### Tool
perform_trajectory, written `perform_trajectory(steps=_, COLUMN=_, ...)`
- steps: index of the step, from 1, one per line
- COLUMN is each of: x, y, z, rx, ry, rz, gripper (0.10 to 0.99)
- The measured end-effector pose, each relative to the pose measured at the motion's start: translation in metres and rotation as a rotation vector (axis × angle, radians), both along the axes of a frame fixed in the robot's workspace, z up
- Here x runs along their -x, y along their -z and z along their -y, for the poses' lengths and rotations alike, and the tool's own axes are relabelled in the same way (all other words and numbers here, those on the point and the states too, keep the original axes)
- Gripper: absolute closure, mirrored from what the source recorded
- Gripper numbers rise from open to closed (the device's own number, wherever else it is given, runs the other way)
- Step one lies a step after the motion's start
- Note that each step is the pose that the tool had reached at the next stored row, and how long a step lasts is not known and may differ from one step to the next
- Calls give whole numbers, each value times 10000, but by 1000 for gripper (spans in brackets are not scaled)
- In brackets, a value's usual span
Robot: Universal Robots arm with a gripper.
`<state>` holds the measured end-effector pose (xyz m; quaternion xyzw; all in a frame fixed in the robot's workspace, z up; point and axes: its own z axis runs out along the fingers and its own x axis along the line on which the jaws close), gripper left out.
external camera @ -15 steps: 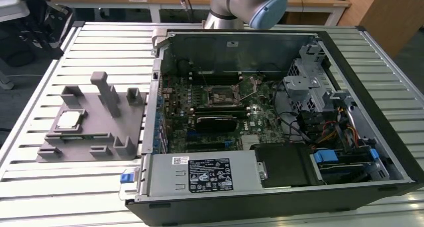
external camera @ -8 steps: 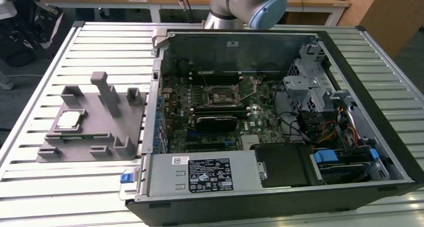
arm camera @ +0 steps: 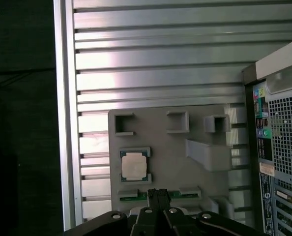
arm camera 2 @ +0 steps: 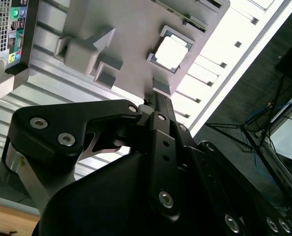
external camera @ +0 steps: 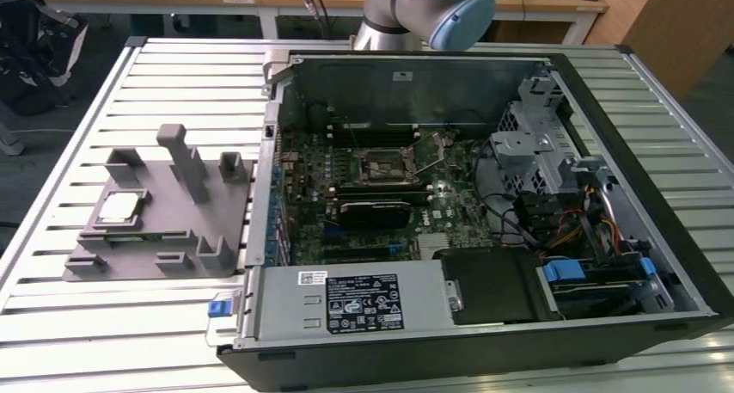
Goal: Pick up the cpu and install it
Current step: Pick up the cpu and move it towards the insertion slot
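Black gripper [arm camera: 159,192] linkage sits closest to the lens in the first wrist view. Its fingers are pressed together on nothing, and it hangs over the edge of the grey tray [arm camera: 170,157].

Your largest hazard is the open computer case [external camera: 642,152], centre and right in the exterior view. Its sheet-metal walls stand tall, and I judge a low carry from the tray could clip them. The tray is at the exterior view's left, and upright posts crowd its pocket, so a skewed approach may knock one and slide the tray. The socket [external camera: 384,165], mid-frame on the green board, likely punishes a tilted chip. Smallest, the cpu [arm camera: 134,165] lies flat in its tray pocket. Descend with the fingers together and you would press on its lid, not grip it.

The slatted table [external camera: 115,341] is ribbed bright metal. The case is dark outside and dull grey inside. The tray is matte, blocky moulded plastic. The cpu is a thin square with a smooth silvery lid and a dark blue-green rim, which probably leaves you little edge to pinch.
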<state>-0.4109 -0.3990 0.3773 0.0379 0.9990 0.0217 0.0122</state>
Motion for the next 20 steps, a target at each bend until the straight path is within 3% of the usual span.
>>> perform_trajectory(steps=6, x=24, y=41, z=19, rx=0, ry=-32, rz=-25, gripper=980)
perform_trajectory(steps=12, x=42, y=148, z=44, rx=0, ry=-64, rz=-138, gripper=980)
perform_trajectory(steps=15, x=43, y=195, z=57, rx=0, ry=-72, rz=-228, gripper=980)
perform_trajectory(steps=19, x=43, y=265, z=102, rx=1, ry=-76, rz=-282, gripper=973)
perform_trajectory(steps=20, x=44, y=283, z=115, rx=1, ry=-78, rz=-285, gripper=918)
